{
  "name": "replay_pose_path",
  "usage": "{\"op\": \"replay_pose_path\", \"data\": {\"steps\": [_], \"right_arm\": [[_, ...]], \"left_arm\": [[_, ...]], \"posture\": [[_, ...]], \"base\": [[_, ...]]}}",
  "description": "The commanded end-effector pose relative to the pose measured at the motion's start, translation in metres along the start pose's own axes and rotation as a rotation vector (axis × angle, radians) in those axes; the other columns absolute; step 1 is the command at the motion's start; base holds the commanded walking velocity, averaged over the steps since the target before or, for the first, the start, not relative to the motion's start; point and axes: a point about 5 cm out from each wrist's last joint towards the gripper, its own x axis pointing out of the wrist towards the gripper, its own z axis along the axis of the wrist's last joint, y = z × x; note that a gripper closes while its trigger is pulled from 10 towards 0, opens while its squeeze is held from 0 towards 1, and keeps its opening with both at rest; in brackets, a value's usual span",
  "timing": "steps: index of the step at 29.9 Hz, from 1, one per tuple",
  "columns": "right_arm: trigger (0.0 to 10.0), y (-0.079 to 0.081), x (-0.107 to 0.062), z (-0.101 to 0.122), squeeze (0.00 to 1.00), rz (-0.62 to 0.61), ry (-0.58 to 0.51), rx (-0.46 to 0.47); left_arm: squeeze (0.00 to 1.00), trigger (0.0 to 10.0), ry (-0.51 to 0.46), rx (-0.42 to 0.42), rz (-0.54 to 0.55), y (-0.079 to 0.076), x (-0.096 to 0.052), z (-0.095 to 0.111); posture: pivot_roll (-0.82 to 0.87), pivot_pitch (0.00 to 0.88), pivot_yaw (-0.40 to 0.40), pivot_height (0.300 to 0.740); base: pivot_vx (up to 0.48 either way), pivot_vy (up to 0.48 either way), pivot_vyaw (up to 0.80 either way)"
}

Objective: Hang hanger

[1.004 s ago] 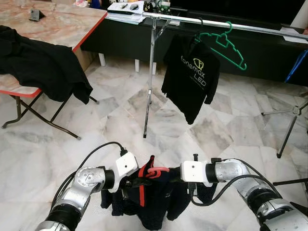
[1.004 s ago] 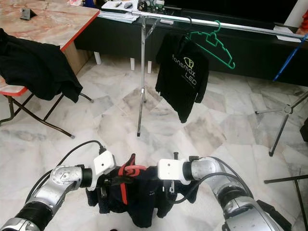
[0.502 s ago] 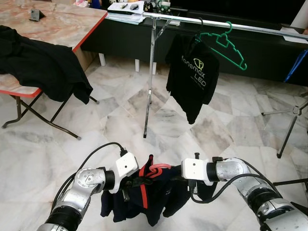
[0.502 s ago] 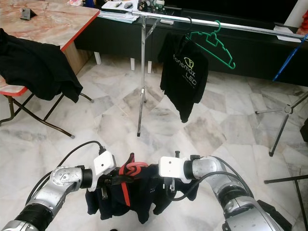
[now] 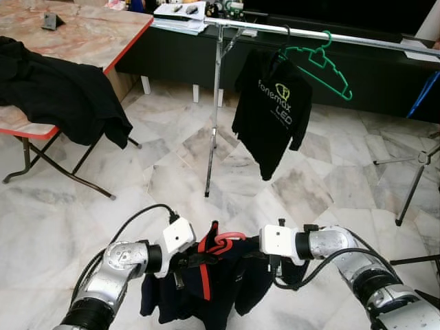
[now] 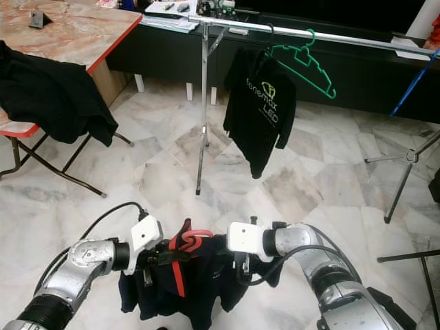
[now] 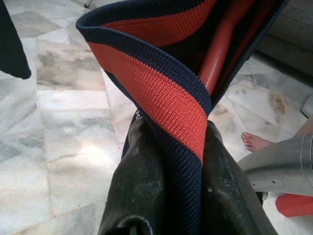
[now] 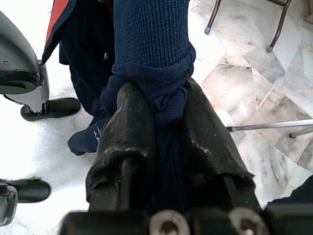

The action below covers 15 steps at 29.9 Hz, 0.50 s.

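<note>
Both grippers clamped on navy shirt [image 5: 213, 289] w/ red hanger [image 5: 223, 245] inside: left gripper [image 7: 171, 161] at collar, right gripper [image 8: 166, 127] on shoulder. Rail [image 5: 330, 34] well apart. Risk: cloth slips, hanger drops out.

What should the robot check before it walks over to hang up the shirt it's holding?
1. Left gripper shut on the shirt collar: ok.
2. Right gripper shut on the shirt's shoulder: ok.
3. Red hanger inside the shirt, hook poking up: ok.
4. Free space on the rail beside the green hanger: ok.
5. Rail near enough to reach: not ok; it stands farther off across the floor.
6. Hanger sits evenly in both shoulders: cannot tell.
</note>
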Motion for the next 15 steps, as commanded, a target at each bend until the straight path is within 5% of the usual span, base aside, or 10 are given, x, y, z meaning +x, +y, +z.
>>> {"op": "replay_pose_path", "data": {"steps": [1,2,3,4,15], "right_arm": [[10.0,-0.0004,0.0021,-0.0014,0.00,-0.054,-0.020,0.068],[10.0,-0.0003,0.0022,-0.0021,0.00,-0.046,-0.021,0.092],[10.0,-0.0007,0.0023,-0.0016,0.36,-0.048,-0.024,0.092],[10.0,-0.0014,0.0023,-0.0007,1.00,-0.054,-0.031,0.090],[10.0,-0.0075,0.0017,0.0024,1.00,-0.094,-0.036,0.089]], "left_arm": [[0.00,0.0,-0.094,-0.019,0.005,-0.0019,0.0048,0.0110],[0.00,0.0,-0.089,-0.019,0.002,-0.0024,0.0046,0.0105],[0.00,0.0,-0.087,-0.019,0.001,-0.0026,0.0045,0.0102],[0.00,0.0,-0.083,-0.019,0.000,-0.0029,0.0041,0.0097],[0.00,0.0,-0.030,-0.014,0.000,-0.0047,0.0012,0.0011]], "posture": [[0.02,0.177,-0.055,0.740],[0.02,0.178,-0.055,0.740],[0.02,0.178,-0.055,0.740],[0.02,0.179,-0.055,0.740],[0.02,0.180,-0.052,0.740]], "base": [[0.000,0.000,0.00],[0.000,0.000,0.00],[0.000,0.000,0.00],[0.000,0.000,0.00],[0.000,0.000,0.00]]}}
